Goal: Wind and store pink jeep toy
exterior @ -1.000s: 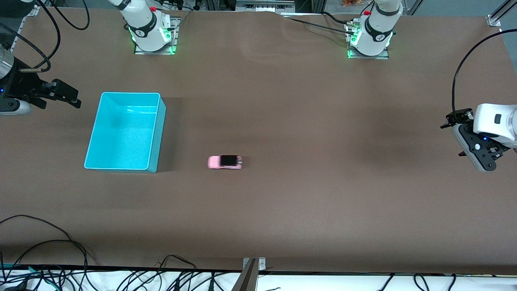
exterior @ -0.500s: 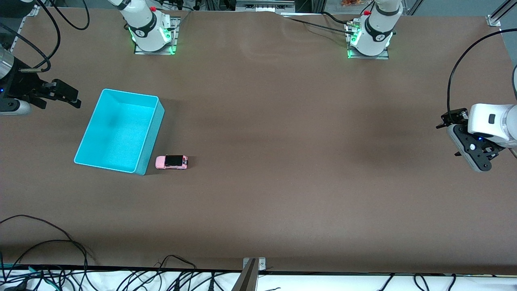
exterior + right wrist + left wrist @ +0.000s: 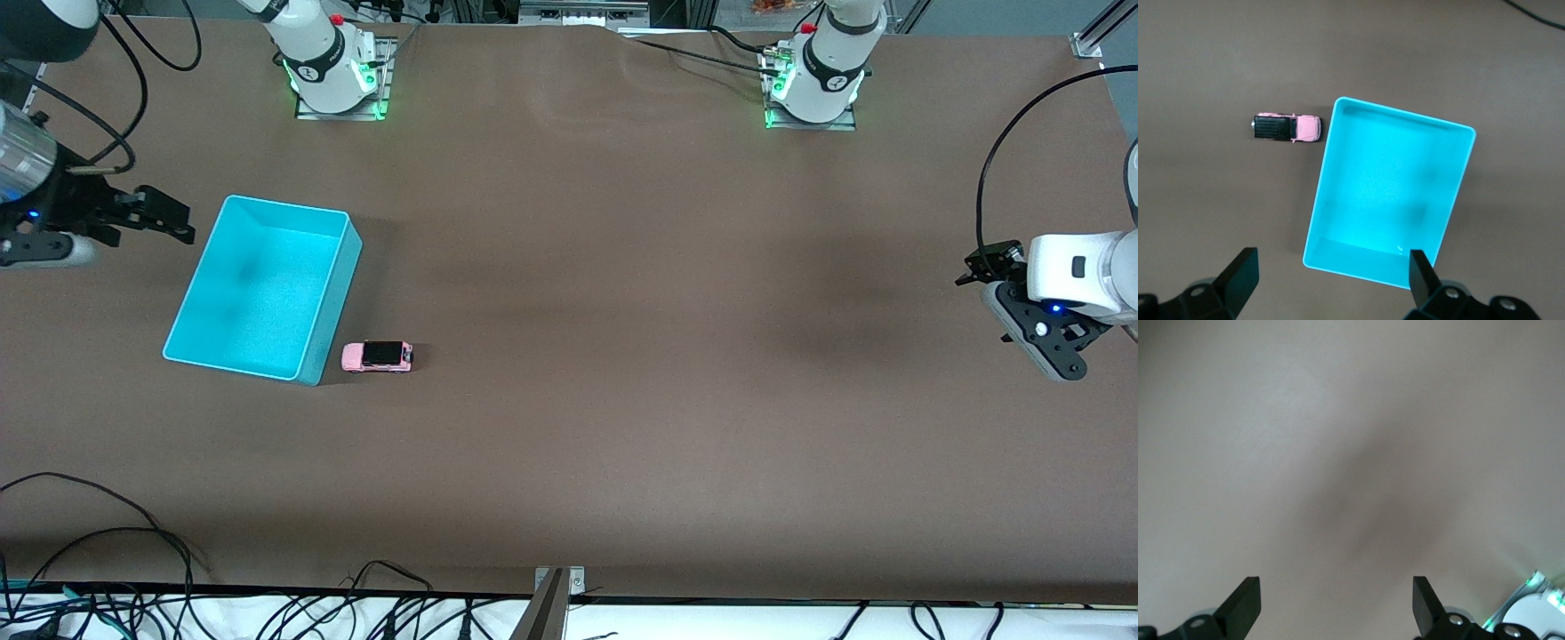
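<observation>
Fingers (image 3: 1238,277) apart (jeep (image 3: 378,356) moved up to the bin)

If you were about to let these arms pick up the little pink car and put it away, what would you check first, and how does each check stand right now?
1. Pink jeep toy upright on its wheels on the table: ok.
2. Jeep clear of the teal bin for a grasp: not ok, it sits right against the bin's wall, at the corner nearer the front camera.
3. Bin has nothing in it: ok.
4. Right gripper open and holding nothing: ok, it hangs over the table beside the bin.
5. Left gripper open and holding nothing: ok, it waits over bare table at the left arm's end.
6. Toy's spring wound: cannot tell.
</observation>
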